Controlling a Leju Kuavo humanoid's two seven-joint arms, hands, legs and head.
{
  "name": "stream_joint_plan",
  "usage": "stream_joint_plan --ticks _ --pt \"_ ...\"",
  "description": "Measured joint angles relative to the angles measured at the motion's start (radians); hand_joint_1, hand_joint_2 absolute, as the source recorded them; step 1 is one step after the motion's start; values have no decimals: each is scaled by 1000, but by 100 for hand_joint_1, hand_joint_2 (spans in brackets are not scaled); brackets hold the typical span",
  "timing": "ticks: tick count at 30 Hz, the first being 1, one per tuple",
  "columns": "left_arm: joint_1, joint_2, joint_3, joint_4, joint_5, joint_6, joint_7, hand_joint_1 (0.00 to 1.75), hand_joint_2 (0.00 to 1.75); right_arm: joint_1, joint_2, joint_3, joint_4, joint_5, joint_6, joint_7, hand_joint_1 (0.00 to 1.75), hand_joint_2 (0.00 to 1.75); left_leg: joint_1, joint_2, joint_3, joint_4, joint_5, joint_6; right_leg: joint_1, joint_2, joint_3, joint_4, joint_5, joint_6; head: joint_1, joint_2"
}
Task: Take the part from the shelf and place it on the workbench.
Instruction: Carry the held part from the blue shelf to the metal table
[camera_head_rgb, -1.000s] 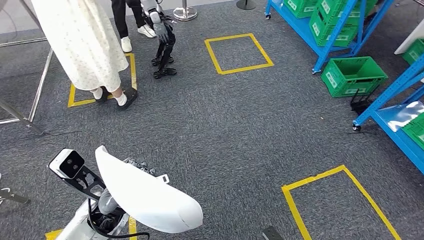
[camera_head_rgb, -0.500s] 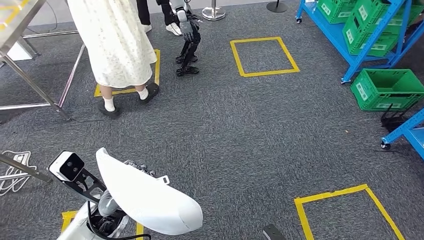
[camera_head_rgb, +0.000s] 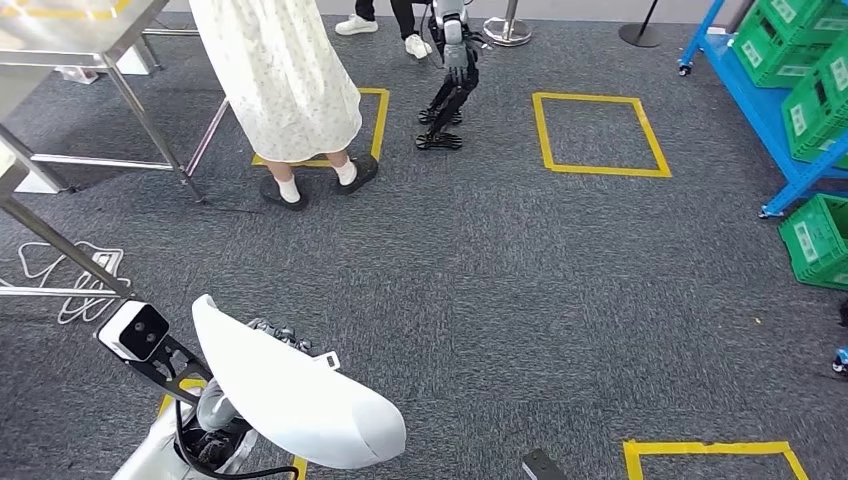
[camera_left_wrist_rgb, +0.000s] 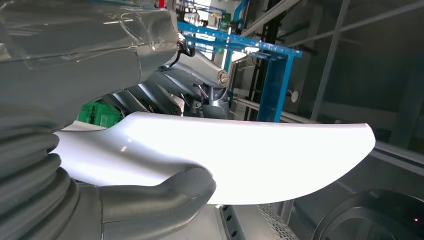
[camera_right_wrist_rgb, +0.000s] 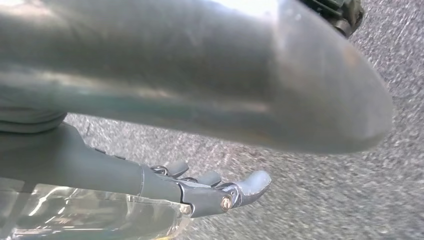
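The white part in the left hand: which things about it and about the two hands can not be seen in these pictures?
- White part: its underside is hidden in the head view.
- Left hand: the part hides most fingers in the left wrist view; the thumb presses on it.
- Right hand: a blurred grey shape covers much of the right wrist view; it is open and holds nothing.

1. Grey carpet (camera_head_rgb: 520, 270) lies under me, marked with yellow tape squares (camera_head_rgb: 598, 134).
2. A blue rack (camera_head_rgb: 765, 105) with green crates (camera_head_rgb: 812, 95) stands to my right.
3. A metal table (camera_head_rgb: 75, 25) is at my far left, white cables (camera_head_rgb: 70, 275) near its leg.
4. A person in a pale dress (camera_head_rgb: 285, 75) stands ahead.
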Motion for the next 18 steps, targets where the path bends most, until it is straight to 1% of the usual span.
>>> stream_joint_plan --ticks 1,2,3,4,5,6,7,8,9,10,11,12,13,14,15,16,17,18 --pt "0 0 0 0 0 0 0 175 175 -1 0 0 0 0 0 0 0 0 0 -14 2 1 -2 -2 -2 8 28 -73 38 10 0 0" --pt "1 -1 0 0 0 0 0 175 175 -3 -1 0 0 0 0 0 0 0 1 -26 4 2 -4 -4 -4 23 58 -146 72 14 0 0" --pt "0 -1 0 0 0 0 0 175 175 -4 -2 0 0 0 0 0 0 0 -1 -37 4 5 -6 -8 -6 39 85 -206 99 13 0 0" --pt "0 -1 0 0 -1 0 0 175 175 -5 -2 0 0 1 0 1 0 0 -1 -46 3 7 -8 -12 -5 50 101 -239 113 7 -1 0" --pt "1 -2 0 0 -1 0 0 175 175 -7 -3 0 0 1 1 1 0 0 -1 -54 0 8 -10 -15 -3 55 106 -247 117 0 -1 0" --pt "1 -2 0 0 -2 0 0 175 175 -9 -2 0 0 2 1 2 0 0 -1 -61 -2 9 -11 -19 -1 51 108 -249 118 -6 -1 0" --pt "2 -2 0 0 -3 0 0 175 175 -12 -2 0 0 2 2 3 0 0 1 -63 -4 10 -12 -23 -2 43 110 -250 118 -12 -1 0" --pt "2 -2 0 0 -3 0 0 175 175 -14 -1 -1 0 3 3 3 0 0 0 -49 -7 17 -18 -27 -4 35 113 -253 119 -17 -1 0" --pt "1 -2 0 0 -3 0 -1 175 175 -16 -1 -1 0 3 3 3 0 0 0 -23 -18 41 -34 -33 -5 27 117 -255 118 -23 -2 0" --pt "-1 -2 0 0 -3 -1 -1 175 175 -16 0 -1 0 3 4 3 0 0 0 9 -38 85 -58 -39 -6 16 121 -258 117 -30 -3 0" --pt "-2 -2 0 0 -3 -1 -1 175 175 -15 -1 -1 0 3 5 3 0 0 2 40 -69 147 -89 -45 -4 6 124 -258 114 -36 -4 0" --pt "-2 -2 0 0 -4 -1 -1 175 175 -14 -2 -1 1 3 6 3 0 0 7 56 -107 218 -118 -50 -2 -7 126 -258 111 -41 -5 0" --pt "-2 -2 0 1 -4 -1 -1 175 175 -12 -2 -1 1 3 8 3 0 0 12 61 -140 275 -135 -54 0 -19 127 -258 109 -44 -5 0" --pt "-2 -2 -1 2 -4 -2 -1 175 175 -12 -2 -1 2 3 8 3 0 0 16 65 -158 301 -135 -57 1 -31 127 -257 107 -45 -5 0" --pt "-1 -2 -1 3 -4 -2 -1 175 175 -11 -3 -2 2 3 9 3 0 0 19 69 -155 286 -116 -58 2 -42 129 -257 105 -44 -5 0" --pt "-2 -2 -1 3 -4 -2 -1 175 175 -12 -2 -2 2 3 9 3 0 0 20 77 -129 231 -83 -58 2 -53 132 -257 103 -42 -5 0" --pt "-2 -2 -1 3 -4 -2 -1 175 175 -12 -2 -2 2 3 9 3 0 0 18 98 -90 155 -48 -54 3 -62 135 -258 100 -40 -5 0" --pt "-4 -2 0 3 -4 -2 -1 175 175 -12 -2 -2 2 3 9 3 0 0 15 120 -54 88 -22 -50 6 -71 139 -257 96 -36 -5 0"
